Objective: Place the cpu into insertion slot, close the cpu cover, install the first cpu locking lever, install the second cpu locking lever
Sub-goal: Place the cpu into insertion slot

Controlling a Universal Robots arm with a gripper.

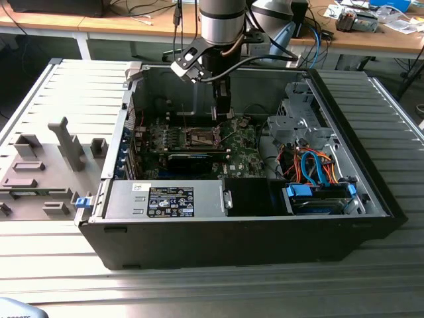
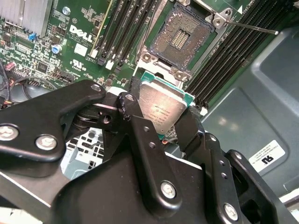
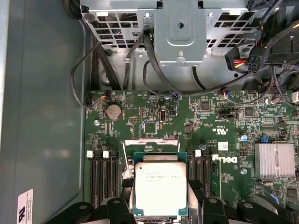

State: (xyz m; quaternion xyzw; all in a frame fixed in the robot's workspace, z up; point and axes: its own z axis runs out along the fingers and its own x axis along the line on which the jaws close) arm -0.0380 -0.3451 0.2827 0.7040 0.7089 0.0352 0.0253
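Cpu (image 3: 160,189), flat silvery square, held by black pincer (image 2: 161,116), near dark insertion slot (image 2: 180,39).

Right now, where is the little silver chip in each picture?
Exterior view: too small to tell; look at the gripper tip near the insertion slot.
Second wrist view: the cpu clamped in the gripper, beside the slot.
First wrist view: the cpu before the motherboard.
Shared landmark: the green motherboard.
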